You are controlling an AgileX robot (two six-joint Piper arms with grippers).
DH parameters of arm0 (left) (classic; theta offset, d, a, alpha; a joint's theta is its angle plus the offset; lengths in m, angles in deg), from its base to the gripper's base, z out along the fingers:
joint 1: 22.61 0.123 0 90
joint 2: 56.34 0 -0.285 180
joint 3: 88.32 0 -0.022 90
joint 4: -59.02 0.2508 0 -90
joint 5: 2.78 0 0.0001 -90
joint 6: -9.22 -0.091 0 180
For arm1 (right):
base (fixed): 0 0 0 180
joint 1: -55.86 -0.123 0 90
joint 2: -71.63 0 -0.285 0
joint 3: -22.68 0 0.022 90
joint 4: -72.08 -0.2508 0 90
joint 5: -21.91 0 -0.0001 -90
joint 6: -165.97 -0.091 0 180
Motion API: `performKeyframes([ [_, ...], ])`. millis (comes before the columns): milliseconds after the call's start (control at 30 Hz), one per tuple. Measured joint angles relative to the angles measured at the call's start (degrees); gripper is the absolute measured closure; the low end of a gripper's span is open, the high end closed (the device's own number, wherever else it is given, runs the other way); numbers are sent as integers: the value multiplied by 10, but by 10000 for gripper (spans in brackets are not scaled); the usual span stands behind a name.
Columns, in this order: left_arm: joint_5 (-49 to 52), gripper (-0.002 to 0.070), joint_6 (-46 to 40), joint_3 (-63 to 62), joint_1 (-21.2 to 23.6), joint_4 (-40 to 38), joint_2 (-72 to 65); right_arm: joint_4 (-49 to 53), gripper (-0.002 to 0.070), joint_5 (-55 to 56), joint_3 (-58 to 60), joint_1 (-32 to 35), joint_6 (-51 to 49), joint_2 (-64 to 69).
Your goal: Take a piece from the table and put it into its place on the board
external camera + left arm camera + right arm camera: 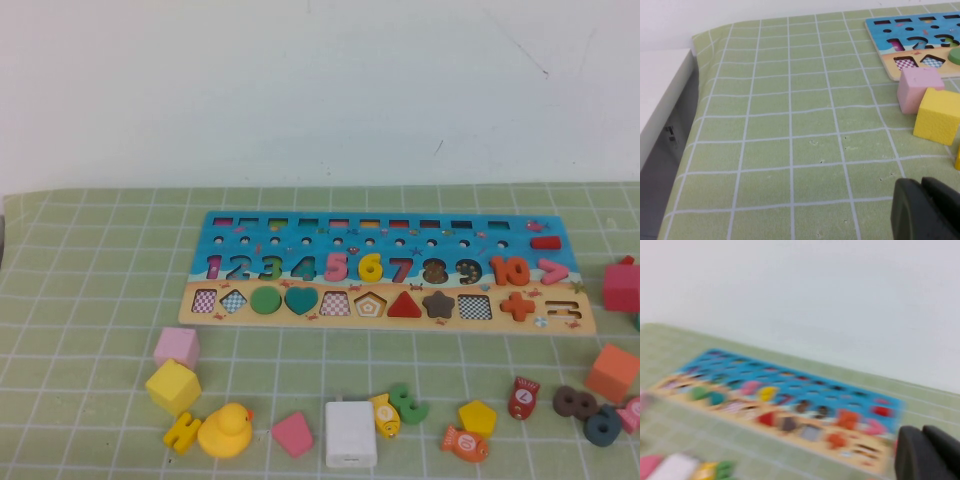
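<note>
While the yellow 6 (370, 267) sits in the board (390, 318) mid-frame, loose blocks, a duck (225, 432) and a white box (350, 433) crowd the table (90, 300) below. Right gripper (926, 455) pressed together off the board; left gripper (922, 210) unclear, low over the mat.

Green gridded table (100, 300) carrying the board (240, 232), pink cube (176, 347), yellow cube (173, 386), duck (226, 431), white block (350, 433).

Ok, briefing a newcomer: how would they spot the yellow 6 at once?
Find the long blue board on the green table. In its numeral row, the yellow 6 sits between the pink 5 and red 7, that row's only yellow numeral. The left gripper and right gripper, both shut, show only in wrist views, off the board.
</note>
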Motion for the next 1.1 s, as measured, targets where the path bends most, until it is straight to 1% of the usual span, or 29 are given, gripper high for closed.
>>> performKeyframes([
  [300,0,677,0,0,0,0,0,0,678,0,0,216,0,-7],
  [400,0,677,0,0,0,0,0,0,678,0,1,271,0,-19],
  [467,0,677,0,0,0,0,0,0,678,0,1,294,0,-32],
  [533,0,677,0,0,0,0,0,0,678,0,1,309,0,-50],
  [733,0,677,0,0,0,0,0,0,678,0,1,314,0,-108],
  [967,0,677,0,0,0,0,0,0,678,0,3,314,0,-111],
  [1100,0,677,0,0,0,0,0,2,678,31,30,314,0,-98],
])
